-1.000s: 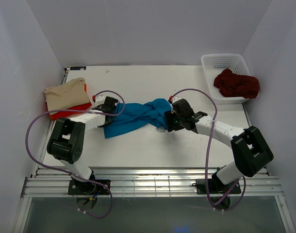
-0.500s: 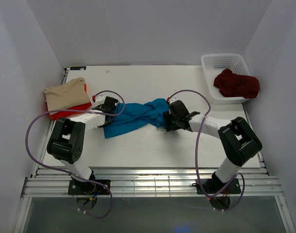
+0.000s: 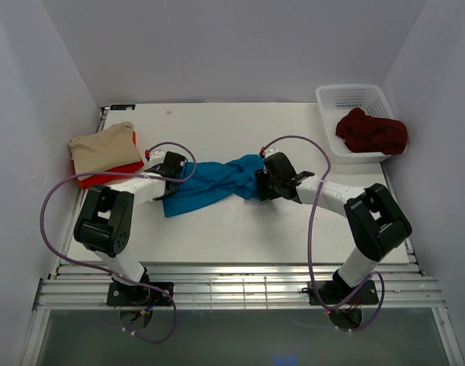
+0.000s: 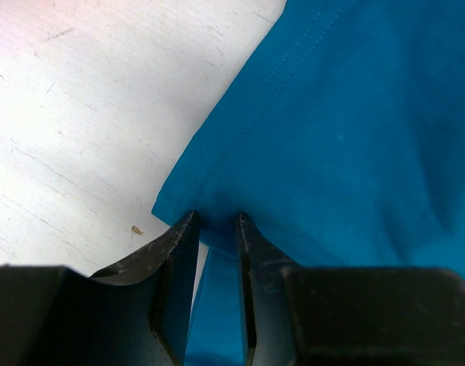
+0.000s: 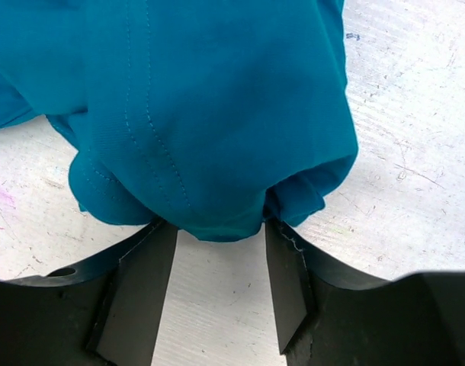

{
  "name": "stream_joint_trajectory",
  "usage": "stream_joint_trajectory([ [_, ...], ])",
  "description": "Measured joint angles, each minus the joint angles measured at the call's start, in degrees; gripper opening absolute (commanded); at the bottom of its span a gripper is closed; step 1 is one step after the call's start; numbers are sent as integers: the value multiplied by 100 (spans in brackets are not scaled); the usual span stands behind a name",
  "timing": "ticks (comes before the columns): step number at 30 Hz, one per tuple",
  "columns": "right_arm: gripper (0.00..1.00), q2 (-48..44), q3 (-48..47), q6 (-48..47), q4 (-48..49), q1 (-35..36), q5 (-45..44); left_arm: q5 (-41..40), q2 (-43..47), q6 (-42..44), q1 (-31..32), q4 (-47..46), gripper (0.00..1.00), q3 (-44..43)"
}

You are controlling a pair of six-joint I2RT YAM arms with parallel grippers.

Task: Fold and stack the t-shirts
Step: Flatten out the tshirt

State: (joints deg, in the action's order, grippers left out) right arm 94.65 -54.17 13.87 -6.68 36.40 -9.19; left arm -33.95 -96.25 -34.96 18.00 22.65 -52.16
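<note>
We see the teal blue shirt (image 3: 210, 181) lying crumpled in the middle. The beige shirt (image 3: 103, 146) sits folded on the red shirt (image 3: 104, 177). The maroon shirt (image 3: 371, 131) droops over a basket.
</note>
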Motion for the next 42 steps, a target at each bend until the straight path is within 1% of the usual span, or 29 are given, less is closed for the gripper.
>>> stream_joint_trajectory([
  [3,48,0,-7,-39,-4,0,-46,-2,-7,0,0,4,37,-7],
  [4,48,0,-11,-48,-7,0,-68,-2,-7,0,0,4,37,-7],
  [16,52,0,-157,-144,-116,0,-162,-2,-11,0,0,2,36,-9],
  [20,51,-4,-155,-190,-195,0,-166,-2,-11,0,0,2,36,-9],
  [23,49,-7,-155,-232,-223,0,-205,-2,-11,0,0,2,36,-9],
  [24,47,-7,-155,-236,-223,0,-216,-2,-11,0,0,2,36,-9],
  [25,42,-7,-155,-247,-221,0,-236,-2,-11,0,0,2,36,-9],
  [27,37,-7,-155,-256,-221,0,-249,-2,-11,0,0,2,36,-9],
  [28,28,-7,-155,-262,-216,0,-254,-2,-11,0,0,2,36,-9],
  [29,23,-7,-153,-286,-214,0,-249,-2,-11,0,0,2,36,-9],
  [31,14,-7,-153,-286,-210,0,-247,-4,-11,0,0,2,36,-9],
  [33,9,-7,-153,-295,-208,0,-245,-9,-11,0,0,4,38,-9],
  [34,8,-7,-153,-299,-208,0,-245,-13,-11,2,0,7,40,-9],
  [35,8,-7,-153,-306,-208,0,-245,-22,-7,7,0,17,45,-9],
  [38,8,-7,-153,-341,-212,0,-247,-79,42,13,0,114,50,-13],
  [39,8,-11,-153,-356,-219,0,-249,-81,79,24,0,168,55,-13],
  [41,8,-42,-155,-385,-243,0,-273,-116,262,57,0,317,59,-9],
  [42,8,-68,-155,-398,-264,0,-291,-129,332,59,0,343,60,-9],
])
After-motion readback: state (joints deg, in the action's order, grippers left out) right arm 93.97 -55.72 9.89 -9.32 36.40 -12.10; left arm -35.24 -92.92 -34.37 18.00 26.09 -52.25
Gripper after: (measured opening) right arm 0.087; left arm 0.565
